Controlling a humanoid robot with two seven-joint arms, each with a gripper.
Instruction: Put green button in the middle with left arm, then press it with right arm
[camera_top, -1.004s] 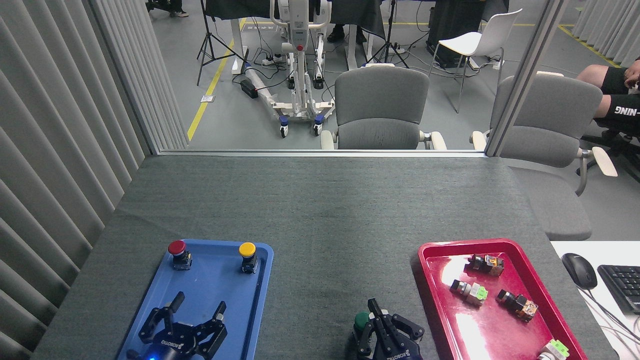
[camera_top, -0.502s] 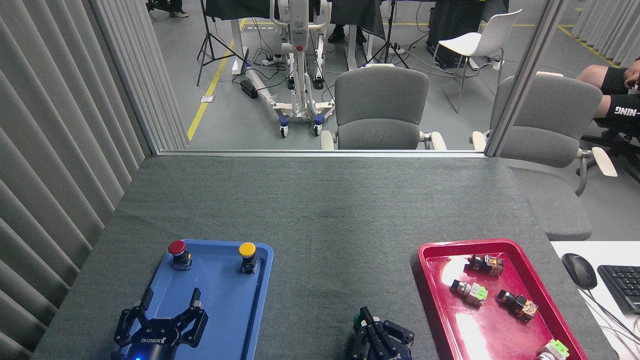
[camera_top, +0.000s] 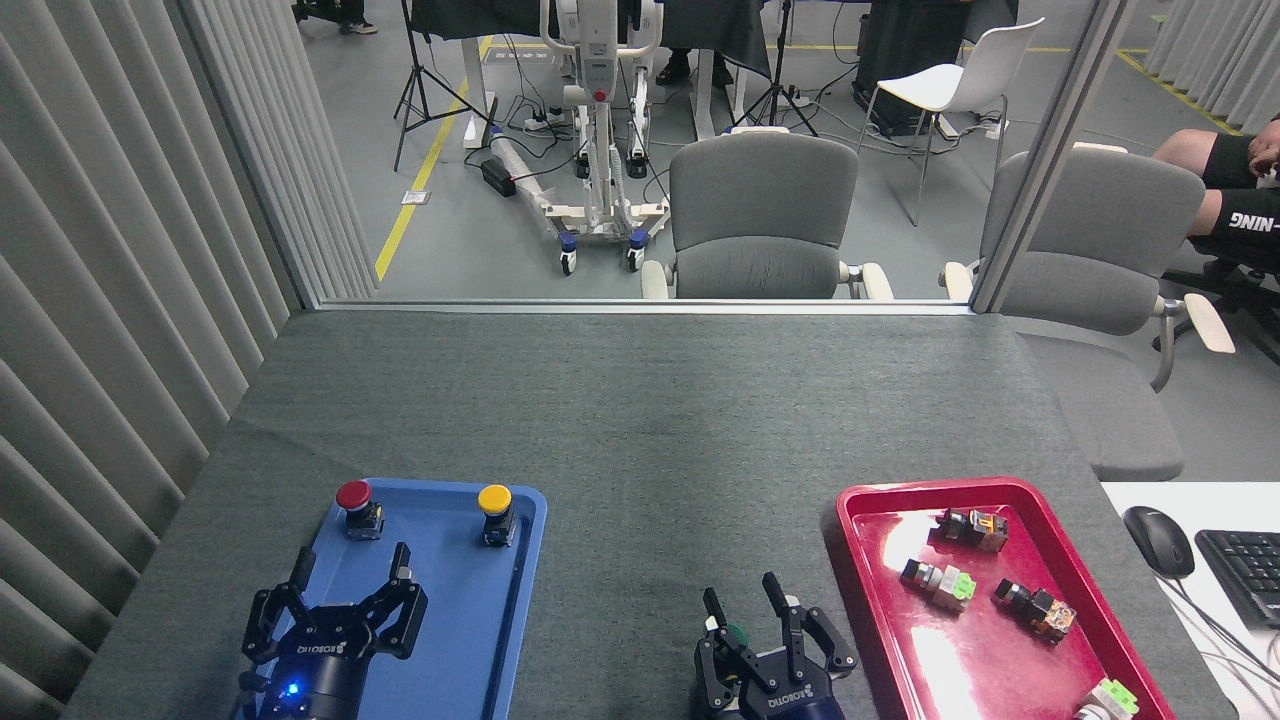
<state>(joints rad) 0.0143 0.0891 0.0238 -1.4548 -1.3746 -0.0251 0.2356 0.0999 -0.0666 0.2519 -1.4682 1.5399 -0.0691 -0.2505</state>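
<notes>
- Two black multi-fingered grippers sit at the near edge of the dark grey felt-like tabletop (camera_top: 640, 420).
- The left gripper (camera_top: 348, 580), blue light on its wrist, hovers over the blue plastic tray (camera_top: 520, 600) with fingers spread wide and nothing between them.
- The right gripper (camera_top: 745, 605) stands with fingers parted, raised around the small dark-green round-capped push button (camera_top: 735, 632); only a sliver of the cap shows, so contact cannot be told.
- That green button lies on the felt between the blue tray and the glossy red tray (camera_top: 870, 600).
- A red-capped button (camera_top: 353, 496) and a yellow-capped button (camera_top: 494, 499) stand upright at the blue tray's far end.
</notes>
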